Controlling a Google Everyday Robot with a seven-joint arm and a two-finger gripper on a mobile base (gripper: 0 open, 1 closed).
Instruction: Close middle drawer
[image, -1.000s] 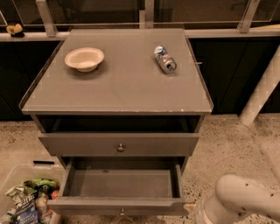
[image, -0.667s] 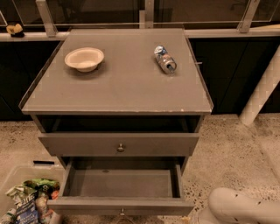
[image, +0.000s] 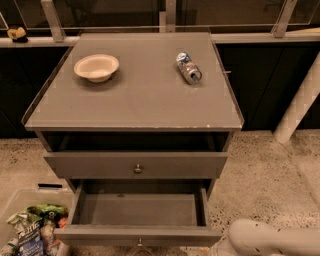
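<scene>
The middle drawer (image: 137, 209) of the grey cabinet (image: 135, 95) is pulled far out and is empty. Its low flat front (image: 100, 236) is at the bottom edge of the view, with a tiny metal knob (image: 139, 244) at its centre. Above it is the taller-fronted top drawer (image: 90, 165) with a bigger round knob (image: 138, 169). The third drawer is hidden under the open one. Only a white rounded part of my arm (image: 272, 241) shows, at the bottom right, just right of the open drawer's front corner. My gripper is out of view.
A beige bowl (image: 96, 67) and a lying can (image: 188, 67) are on the cabinet top. A clear bin of snack packets (image: 32, 230) stands on the floor at the lower left. A white post (image: 299, 102) leans at the right. Speckled floor lies right of the cabinet.
The white arm part has sunk lower toward the bottom right edge of the view. The drawers, bowl and can have not moved.
</scene>
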